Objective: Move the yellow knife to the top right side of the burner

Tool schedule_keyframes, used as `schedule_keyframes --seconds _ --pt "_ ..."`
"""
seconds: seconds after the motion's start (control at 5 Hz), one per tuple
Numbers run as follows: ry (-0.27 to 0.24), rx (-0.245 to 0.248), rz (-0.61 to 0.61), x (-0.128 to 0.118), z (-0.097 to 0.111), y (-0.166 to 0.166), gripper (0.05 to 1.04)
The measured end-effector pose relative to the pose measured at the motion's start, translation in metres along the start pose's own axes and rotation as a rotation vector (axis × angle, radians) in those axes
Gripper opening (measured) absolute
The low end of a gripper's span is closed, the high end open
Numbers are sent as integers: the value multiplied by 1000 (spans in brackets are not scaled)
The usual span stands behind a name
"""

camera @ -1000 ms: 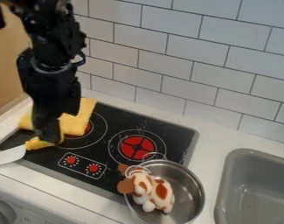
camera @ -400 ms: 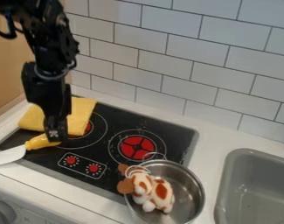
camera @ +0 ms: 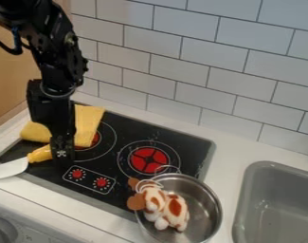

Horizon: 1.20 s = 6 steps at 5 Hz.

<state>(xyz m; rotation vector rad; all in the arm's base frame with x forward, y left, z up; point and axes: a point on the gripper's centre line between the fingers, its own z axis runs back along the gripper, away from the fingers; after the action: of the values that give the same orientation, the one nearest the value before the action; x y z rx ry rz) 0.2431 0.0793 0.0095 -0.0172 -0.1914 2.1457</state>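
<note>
Black stovetop (camera: 125,127), knife (camera: 37,156) at hand (camera: 61,160)

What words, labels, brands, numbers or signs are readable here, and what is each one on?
No word, brand or number is readable.
White mark low on the end effector: too small to read.
Red dials on the black stovetop: tiny marks around them, nothing legible.

Ok so the far end of the knife's (camera: 12,168) handle is tucked behind the gripper (camera: 62,154), and its blade runs off the left edge. The yellow cloth (camera: 88,122) and the gripper hide part of the left burner (camera: 108,142). Arm's (camera: 55,52) chopped off up top, sink (camera: 260,209) is cut off on the right, and the toy (camera: 164,209) blocks some of the pot's (camera: 203,209) inside.
</note>
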Motion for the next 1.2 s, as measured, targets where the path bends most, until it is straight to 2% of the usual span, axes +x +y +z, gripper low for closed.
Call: schedule_keyframes --seconds 0.2,0.4,0.6,0.8,1.2 --pt "-1 21 -20 -1 -4 3 999" --pt "0 25 -34 -1 -5 4 948" --pt "1 45 -60 -1 -5 7 642" --pt "2 54 -96 -4 -4 10 473" --pt "27 27 -150 -7 10 14 472"
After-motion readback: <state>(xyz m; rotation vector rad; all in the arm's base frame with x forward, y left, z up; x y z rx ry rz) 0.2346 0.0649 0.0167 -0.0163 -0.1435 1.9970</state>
